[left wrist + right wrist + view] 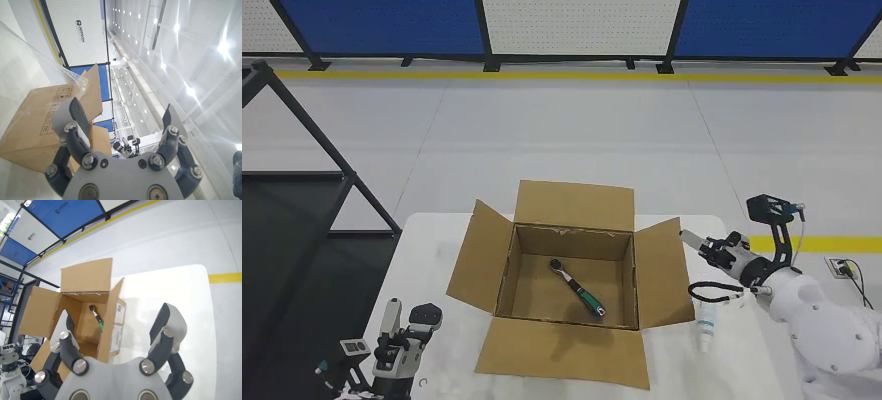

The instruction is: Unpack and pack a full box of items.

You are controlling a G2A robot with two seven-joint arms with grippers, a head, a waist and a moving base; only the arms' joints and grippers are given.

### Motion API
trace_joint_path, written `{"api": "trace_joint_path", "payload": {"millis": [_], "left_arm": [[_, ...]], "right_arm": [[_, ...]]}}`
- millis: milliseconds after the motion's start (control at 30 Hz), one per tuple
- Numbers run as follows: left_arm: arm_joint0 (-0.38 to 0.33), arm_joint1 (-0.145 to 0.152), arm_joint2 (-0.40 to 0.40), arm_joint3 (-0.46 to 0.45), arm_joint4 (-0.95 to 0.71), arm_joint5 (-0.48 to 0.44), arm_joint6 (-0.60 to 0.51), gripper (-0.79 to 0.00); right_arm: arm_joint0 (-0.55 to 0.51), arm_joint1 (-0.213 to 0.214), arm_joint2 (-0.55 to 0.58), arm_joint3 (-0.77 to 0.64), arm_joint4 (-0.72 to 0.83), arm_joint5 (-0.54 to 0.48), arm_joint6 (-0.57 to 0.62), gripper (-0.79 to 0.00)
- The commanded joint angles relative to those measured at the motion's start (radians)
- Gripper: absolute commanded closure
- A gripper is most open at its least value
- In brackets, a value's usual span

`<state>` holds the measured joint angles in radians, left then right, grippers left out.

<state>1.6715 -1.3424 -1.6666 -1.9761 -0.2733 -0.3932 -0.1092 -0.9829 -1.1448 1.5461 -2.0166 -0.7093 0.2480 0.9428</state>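
Near-left corner of the tabletop [432, 265]: left tool [122, 111], jaws spread, nothing in them, pointing up past the left side of the box [575, 205]. On the right, a white tube [707, 328] lies on the tabletop beside the right arm, outside the box. The right tool [115, 313] is released and empty, just off the right flap, looking into the opening.

The box sits mid-tabletop, all four flaps folded out. Inside, one ratchet wrench [577, 287] lies flat and diagonal on the floor, green grip toward the near-right corner.

We read this as the unpack leg with the wrench the last item out, though it could be the pack leg. The right arm is closer, so we'd use it:
- Come in from above, clear of the right flap.
- Turn the jaws across the handle and close on the green grip.
- Lift straight up past the walls before swinging out.

Risk: clipping the flap would shift the box.
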Motion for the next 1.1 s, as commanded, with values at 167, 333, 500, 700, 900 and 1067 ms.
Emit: {"api": "trace_joint_path", "payload": {"millis": [167, 333, 500, 700, 900, 1067], "left_arm": [[0.0, 0.0, 0.0, 0.0, 0.0, 0.0, 0.0, -0.785], [0.0, 0.0, 0.0, 0.0, 0.0, 0.0, 0.0, -0.785], [0.0, 0.0, 0.0, 0.0, 0.0, 0.0, 0.0, -0.785], [0.0, 0.0, 0.0, 0.0, 0.0, 0.0, 0.0, -0.785], [-0.018, 0.002, -0.023, -0.001, 0.034, 0.035, 0.022, -0.785], [-0.019, 0.002, -0.065, -0.01, 0.032, 0.056, 0.056, -0.785]], "right_arm": [[0.057, -0.004, -0.127, -0.026, -0.075, -0.013, 0.003, -0.785], [0.057, -0.004, -0.127, -0.026, -0.075, -0.013, 0.003, -0.785], [0.057, -0.004, -0.127, -0.026, -0.075, -0.013, 0.003, -0.785], [0.039, -0.005, -0.155, -0.039, -0.071, -0.094, -0.049, -0.785], [0.235, -0.017, -0.328, 0.069, -0.116, -0.222, 0.045, -0.785], [0.485, -0.062, -0.554, 0.293, -0.091, -0.285, 0.143, -0.785]]}}
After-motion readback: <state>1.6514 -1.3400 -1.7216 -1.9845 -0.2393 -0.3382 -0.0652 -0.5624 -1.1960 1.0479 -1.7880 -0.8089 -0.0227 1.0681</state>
